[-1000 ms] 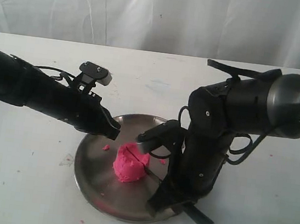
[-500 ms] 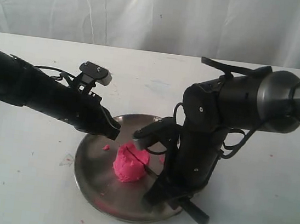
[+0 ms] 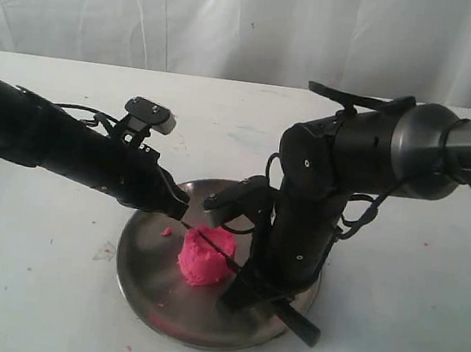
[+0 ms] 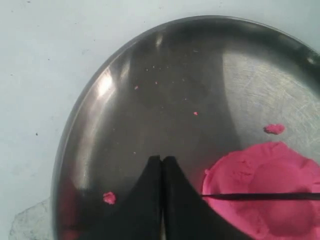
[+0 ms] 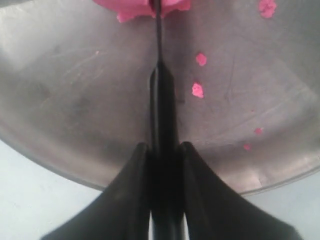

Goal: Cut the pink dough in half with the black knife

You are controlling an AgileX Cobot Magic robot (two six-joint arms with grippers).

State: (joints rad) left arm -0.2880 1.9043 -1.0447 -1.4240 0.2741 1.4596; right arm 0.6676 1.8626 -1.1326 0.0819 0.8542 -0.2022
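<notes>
The pink dough [image 3: 200, 267] sits as one lump in the middle of the steel plate [image 3: 145, 255]. The black knife [image 3: 217, 248] lies with its thin blade across the top of the dough, and its handle runs back past the plate's near rim. My right gripper [image 3: 244, 288] is shut on the handle. In the right wrist view the gripper [image 5: 163, 147] clamps the knife [image 5: 161, 95], whose blade runs over the dough [image 5: 135, 6]. My left gripper [image 3: 180, 210] is shut and empty above the plate, beside the dough. Its wrist view shows the gripper [image 4: 162, 160], the dough [image 4: 270, 170] and the blade [image 4: 260, 196].
Small pink crumbs [image 3: 166, 231] lie on the plate, with more crumbs [image 5: 198, 90] near the handle and a crumb [image 4: 109, 198] by the left fingers. A white table [image 3: 30, 288] surrounds the plate, and a white curtain hangs behind.
My right arm has shifted left with the knife, bringing the blade further across the dough. The left arm has not moved.
</notes>
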